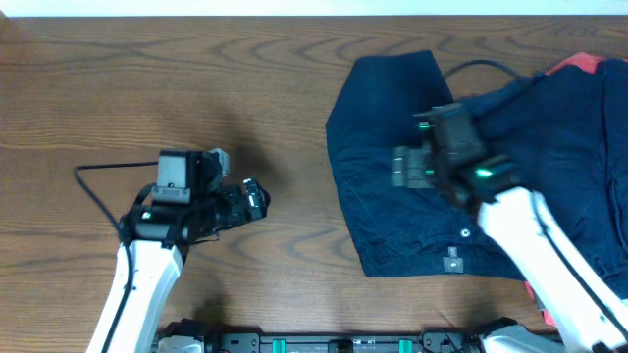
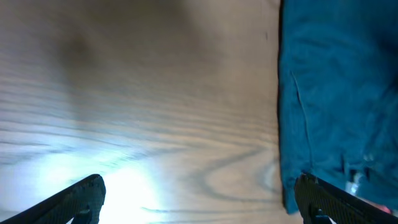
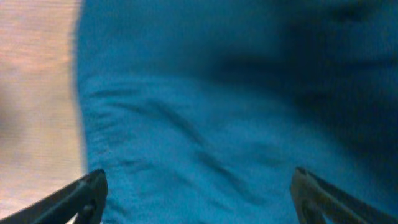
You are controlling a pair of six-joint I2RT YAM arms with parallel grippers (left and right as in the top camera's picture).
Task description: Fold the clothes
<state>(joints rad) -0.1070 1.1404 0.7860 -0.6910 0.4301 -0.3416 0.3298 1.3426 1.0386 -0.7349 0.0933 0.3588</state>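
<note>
Wood-grain counter [image 1: 177, 69] stretches across the overhead view, and the clothes sit toward 3 o'clock. A navy garment [image 1: 388, 108] lies spread flat just right of centre, with a small label [image 1: 452, 263] near its 6 o'clock hem. Touching its right side is a rumpled navy pile [image 1: 579, 118] that runs off the frame, and a red piece [image 1: 581, 65] peeks out from the pile at about 1 o'clock. The right gripper [image 1: 402, 167] hovers over the middle of the flat garment, pointing toward 9 o'clock; from up here I cannot tell how far its jaws stand apart. The left gripper [image 1: 257, 200] is over bare wood at 8 o'clock, well apart from the cloth and pointing toward 3 o'clock. A black cable [image 1: 93, 181] loops behind its arm.

From the left wrist, the left gripper [image 2: 199, 205] is spread wide, one fingertip in each lower corner, with only counter [image 2: 137, 93] between them. The navy garment [image 2: 336, 93] fills the strip at 3 o'clock, its edge running straight from 12 to 6.

From the right wrist, the right gripper [image 3: 199, 205] is likewise spread wide and grips nothing. The wrinkled navy garment [image 3: 217, 106] covers nearly all of the view beneath it, blurred, and a sliver of counter [image 3: 34, 93] shows at 9 o'clock.
</note>
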